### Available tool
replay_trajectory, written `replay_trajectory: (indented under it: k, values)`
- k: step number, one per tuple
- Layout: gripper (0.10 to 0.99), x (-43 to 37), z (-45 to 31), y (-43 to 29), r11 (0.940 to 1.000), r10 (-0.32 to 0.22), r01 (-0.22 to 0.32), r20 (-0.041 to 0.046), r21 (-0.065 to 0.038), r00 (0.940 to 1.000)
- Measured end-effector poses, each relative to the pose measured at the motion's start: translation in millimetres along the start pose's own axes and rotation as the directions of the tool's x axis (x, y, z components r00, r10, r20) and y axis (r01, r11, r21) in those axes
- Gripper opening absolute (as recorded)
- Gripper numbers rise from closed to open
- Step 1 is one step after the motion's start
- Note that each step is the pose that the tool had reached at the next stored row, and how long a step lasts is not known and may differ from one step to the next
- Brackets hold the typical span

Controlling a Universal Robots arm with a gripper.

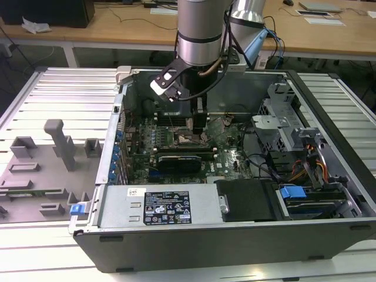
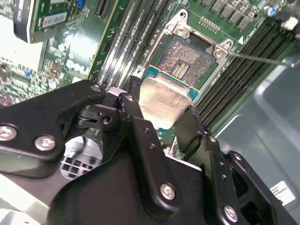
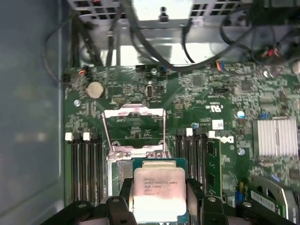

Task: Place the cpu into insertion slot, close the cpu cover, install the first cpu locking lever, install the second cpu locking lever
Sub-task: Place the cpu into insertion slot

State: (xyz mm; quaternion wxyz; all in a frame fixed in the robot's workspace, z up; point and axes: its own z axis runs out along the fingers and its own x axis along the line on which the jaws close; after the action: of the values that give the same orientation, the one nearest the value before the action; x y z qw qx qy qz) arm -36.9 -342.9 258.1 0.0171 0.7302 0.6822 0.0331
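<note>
The cpu [image 3: 158, 194], in the first wrist view, is clamped by two opposite edges in the hand [image 3: 158, 199] and hangs above the insertion slot [image 3: 118, 174], not seated; beyond it the cpu cover [image 3: 133, 111] stands swung open, with a thin lever [image 3: 107, 136] raised beside it. There is dark print on the cpu's silver top, too small to make out. In the second wrist view the cpu overlaps one edge of the slot, whose bare contact field lies exposed. My judgement: if it comes down skewed or off register, those fine contacts could bend, and since only its edges are gripped it could slip or tip, or a corner could catch the slot's metal rim. In the exterior view the hand reaches down into the open computer case [image 1: 235, 247] on the ribbed counter [image 1: 59, 88], at about twelve o'clock from a black-and-white label [image 1: 167, 207] whose writing cannot be read.
</note>
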Motion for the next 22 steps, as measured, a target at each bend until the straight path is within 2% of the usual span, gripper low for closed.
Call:
replay_trajectory:
  k: [3,7,9,11,18,22]
  values:
    - [0.537,2.3,2.0,-0.3,1.0000,0.008,-0.008,0.0006,-0.001,1.0000]
    - [0.537,5.6,6.8,-2.2,0.9998,-0.011,0.011,-0.0021,-0.018,0.9999]
    - [0.537,5.1,10.1,-8.7,0.9997,-0.015,0.015,-0.0023,-0.021,0.9999]
    - [0.537,5.0,12.6,-10.5,0.9995,-0.021,0.021,-0.0028,-0.023,0.9998]
    - [0.537,8.0,21.0,-14.5,0.9973,-0.068,0.068,-0.0061,-0.028,0.9976]
    - [0.537,10.1,24.8,-19.2,0.9965,-0.079,0.079,-0.0043,-0.028,0.9968]
